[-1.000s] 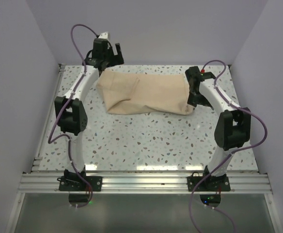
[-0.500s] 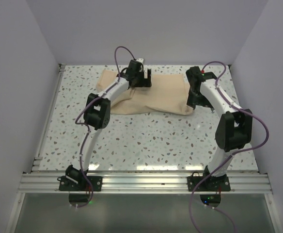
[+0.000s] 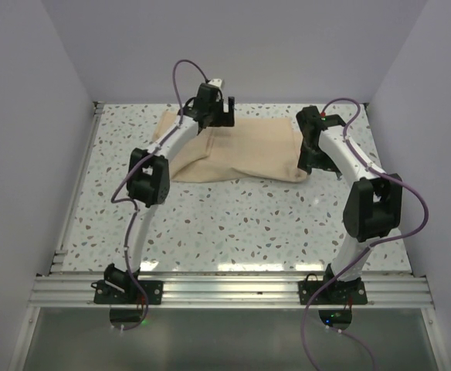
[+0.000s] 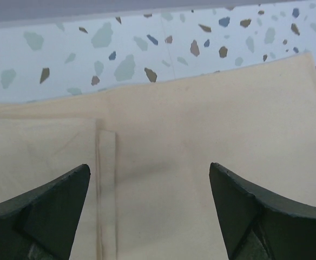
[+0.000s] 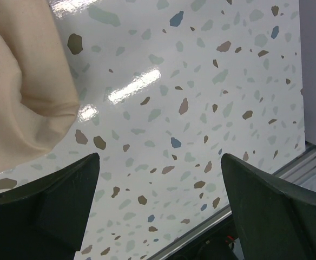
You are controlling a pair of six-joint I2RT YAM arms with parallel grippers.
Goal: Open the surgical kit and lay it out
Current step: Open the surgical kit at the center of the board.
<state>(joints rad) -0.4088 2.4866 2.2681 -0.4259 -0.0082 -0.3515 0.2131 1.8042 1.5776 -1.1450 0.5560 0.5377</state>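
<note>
The surgical kit's tan cloth wrap [image 3: 237, 151] lies folded shut across the far part of the speckled table. No steel tray or instruments show; they are hidden or out of view. My left gripper [image 3: 216, 117] is open and hovers over the wrap's far edge. In the left wrist view, the left gripper [image 4: 150, 216] has its fingers spread over the cloth [image 4: 201, 141], with a stitched hem [image 4: 106, 184] by its left finger. My right gripper [image 3: 312, 161] is open at the wrap's right end. In the right wrist view, the right gripper [image 5: 158, 206] is over bare table, with the cloth corner [image 5: 22, 92] at upper left.
Grey walls close in the table on the left, right and back. An aluminium rail [image 3: 225, 290] runs along the near edge, and another rail [image 3: 79, 193] runs along the left side. A rail also shows in the right wrist view [image 5: 288, 168].
My left arm has swung from the wrap's far left corner to the right, over the wrap's far edge. The right arm and the wrap have stayed put.
</note>
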